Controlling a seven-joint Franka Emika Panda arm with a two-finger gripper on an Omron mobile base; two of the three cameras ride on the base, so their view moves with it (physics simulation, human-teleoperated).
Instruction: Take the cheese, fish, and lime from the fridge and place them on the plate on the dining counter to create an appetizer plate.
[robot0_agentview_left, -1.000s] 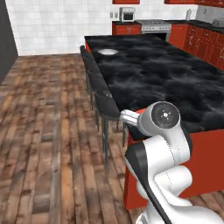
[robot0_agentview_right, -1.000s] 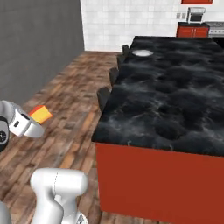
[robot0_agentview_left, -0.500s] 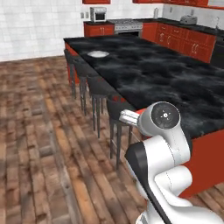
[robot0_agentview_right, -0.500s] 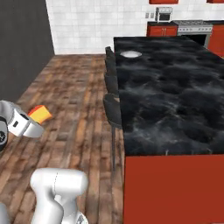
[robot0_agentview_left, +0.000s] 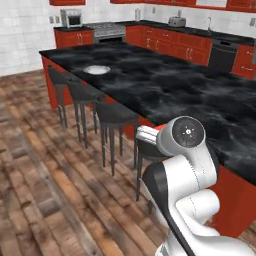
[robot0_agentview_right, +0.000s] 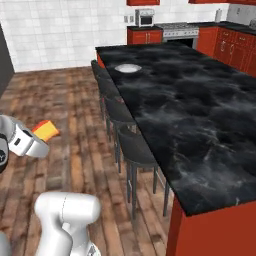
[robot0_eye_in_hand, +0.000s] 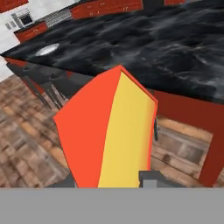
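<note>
The cheese (robot0_eye_in_hand: 109, 131) wedge, red rind leftward, sits clamped in the gripper (robot0_eye_in_hand: 107, 180). Beyond it lies the black marble bench (robot0_eye_in_hand: 144, 48), the plate (robot0_eye_in_hand: 47, 50) at its far end.

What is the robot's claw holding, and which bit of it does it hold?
The claw holds the cheese by the wedge's lower end, one finger on each side; the pointed end sticks out toward the dining counter.

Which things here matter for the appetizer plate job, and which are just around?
Job: cheese, held in the tool; plate; dining counter.

Just around: stools; oven range; microwave; toaster; red cabinets.
</note>
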